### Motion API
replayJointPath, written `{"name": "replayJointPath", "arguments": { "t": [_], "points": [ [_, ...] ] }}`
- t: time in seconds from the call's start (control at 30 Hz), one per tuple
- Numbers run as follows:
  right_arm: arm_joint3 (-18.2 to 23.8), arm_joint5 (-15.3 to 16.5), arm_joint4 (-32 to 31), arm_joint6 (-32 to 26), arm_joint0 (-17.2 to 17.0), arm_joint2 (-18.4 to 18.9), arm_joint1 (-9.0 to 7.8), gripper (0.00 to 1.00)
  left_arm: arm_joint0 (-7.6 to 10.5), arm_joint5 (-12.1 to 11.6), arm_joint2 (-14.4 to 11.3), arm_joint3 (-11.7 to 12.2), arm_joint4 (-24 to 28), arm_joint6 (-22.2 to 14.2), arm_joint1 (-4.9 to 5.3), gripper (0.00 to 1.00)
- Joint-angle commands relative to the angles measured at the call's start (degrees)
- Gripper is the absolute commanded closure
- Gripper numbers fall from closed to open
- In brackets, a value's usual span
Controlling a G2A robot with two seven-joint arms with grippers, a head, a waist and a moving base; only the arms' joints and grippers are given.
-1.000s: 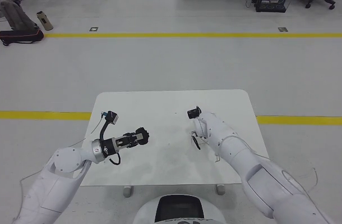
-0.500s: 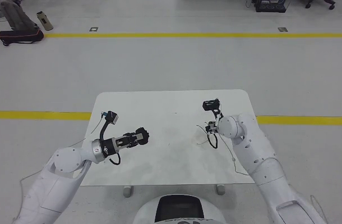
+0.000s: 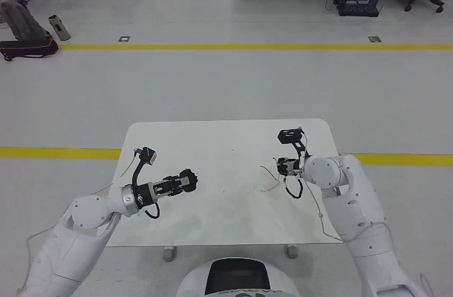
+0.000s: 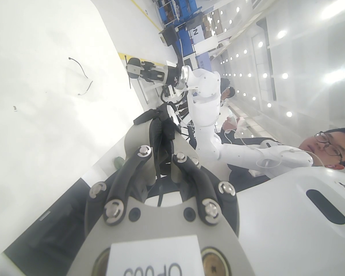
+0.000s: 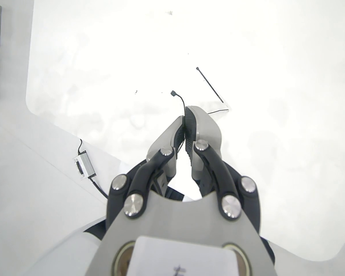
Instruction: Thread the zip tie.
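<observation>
My right gripper (image 5: pixel 185 119) is shut on a thin black zip tie (image 5: pixel 178 97), whose small head sticks out past the fingertips above the white table (image 5: pixel 103 44). From above, this gripper (image 3: pixel 286 166) hovers over the table's right side. From the left wrist, it (image 4: pixel 132 68) appears far off with the tie's strap (image 4: pixel 128 81) hanging below it. A second black zip tie (image 5: pixel 209 84) lies loose on the table beside it (image 3: pixel 268 178). My left gripper (image 3: pixel 188 179) hangs over the left half with its fingers (image 4: pixel 143 152) together; I cannot tell whether anything is between them.
The table's rounded right edge (image 3: pixel 332 141) is close to my right arm. A small grey box with a cable (image 5: pixel 84 168) lies on the floor below the table. Tiny dark specks (image 5: pixel 169 12) dot the tabletop.
My right arm has swung to the right and turned, carrying the zip tie away from the table's middle. The left arm has stayed where it was.
</observation>
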State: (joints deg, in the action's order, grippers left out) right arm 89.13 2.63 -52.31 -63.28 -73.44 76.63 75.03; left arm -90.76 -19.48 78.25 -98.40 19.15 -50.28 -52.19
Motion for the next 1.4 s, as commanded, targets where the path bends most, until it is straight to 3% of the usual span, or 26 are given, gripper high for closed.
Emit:
{"name": "replayJointPath", "arguments": {
  "t": [0.0,0.17,0.37,0.57,0.87,0.9,0.97,1.13,1.37],
  "points": [
    [1.67,4.80,6.76,5.83,-1.84,2.61,-0.24,1.00,0.00,0.00,0.00,0.00,0.00,0.00,0.00,1.00],
    [0.54,16.43,19.53,9.67,-4.42,6.95,-0.94,1.00,0.00,0.00,0.00,0.00,0.00,0.00,0.00,1.00],
    [-1.50,16.85,34.93,8.33,-3.13,6.21,-1.69,1.00,0.00,0.00,0.00,0.00,0.00,0.00,0.00,1.00],
    [-5.19,16.85,45.69,6.99,-1.24,5.20,-2.36,1.00,0.00,0.00,0.00,0.00,0.00,0.00,0.00,1.00],
    [-4.99,16.85,46.83,7.99,-1.52,5.16,-2.29,1.00,0.00,0.00,0.00,0.00,0.00,0.00,0.00,1.00],
    [-3.20,16.85,49.37,9.12,-2.26,4.91,-2.19,1.00,-0.02,0.38,-0.20,0.00,-0.20,0.65,-0.05,1.00],
    [0.73,16.85,48.55,11.51,-3.88,5.62,-2.43,1.00,-0.26,1.29,-1.46,-0.62,-0.70,2.21,-0.24,1.00],
    [9.74,16.85,45.18,18.25,-10.11,5.44,-3.06,1.00,-0.25,5.91,-4.75,-2.04,-1.69,7.34,-0.84,1.00],
    [13.92,16.85,38.75,27.61,-13.29,0.06,-4.39,1.00,1.57,11.10,-8.50,-4.18,-5.63,13.30,-1.56,1.00]
  ]
}}
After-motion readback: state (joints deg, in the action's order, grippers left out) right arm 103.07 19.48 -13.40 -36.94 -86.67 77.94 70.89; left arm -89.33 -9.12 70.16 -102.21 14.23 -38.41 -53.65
